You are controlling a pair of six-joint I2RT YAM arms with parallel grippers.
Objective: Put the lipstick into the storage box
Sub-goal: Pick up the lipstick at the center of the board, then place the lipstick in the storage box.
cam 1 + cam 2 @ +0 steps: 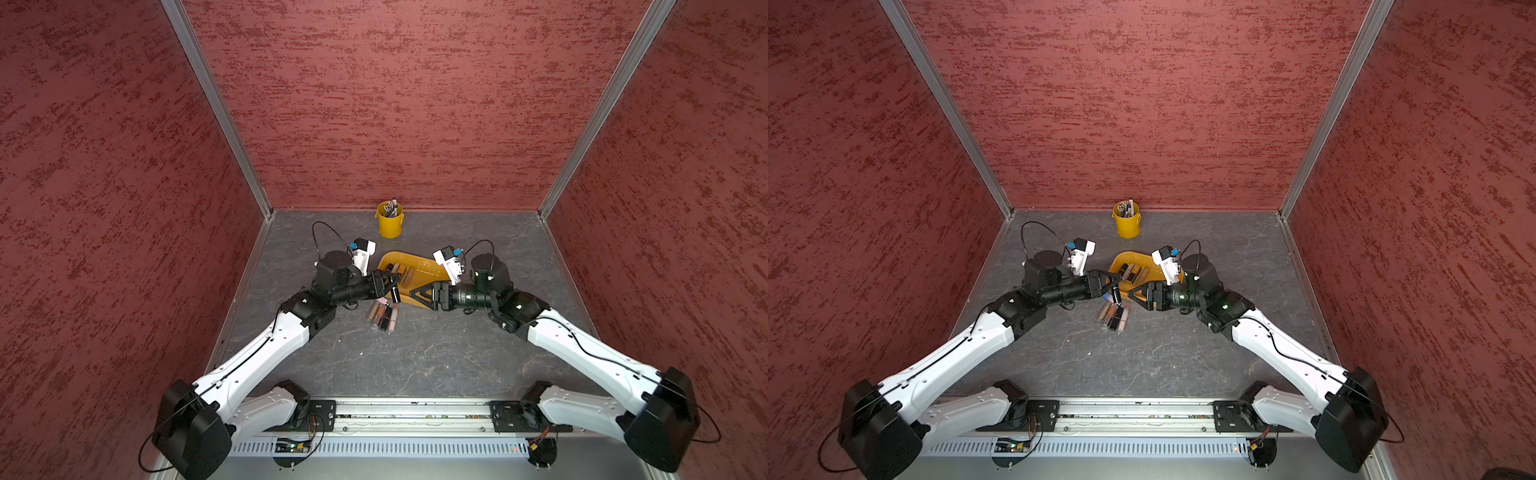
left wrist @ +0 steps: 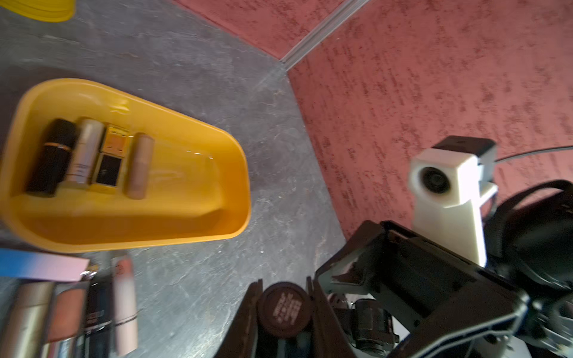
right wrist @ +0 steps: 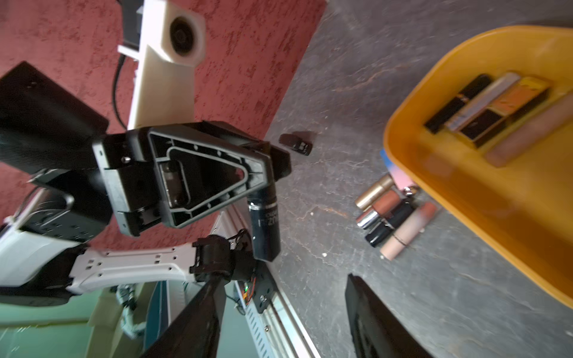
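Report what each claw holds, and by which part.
The left claw is shut on a dark lipstick tube, gripped near one end; the rest sticks out free. The right claw is open and holds nothing.

The shallow yellow-orange plastic storage box (image 1: 424,266) with rounded corners sits flat just below centre in both top views. It holds four lipsticks (image 2: 85,152) side by side at one end: a black tube, a pale beige one, a square gold-and-black case and a tan tube. A dark cylindrical lipstick (image 3: 265,226) with pale lettering is clamped at one end by the left gripper (image 3: 269,183), centre frame in the right wrist view, while a cluster of loose lipsticks (image 1: 382,316) lies outside, just below the box's lower-left edge.
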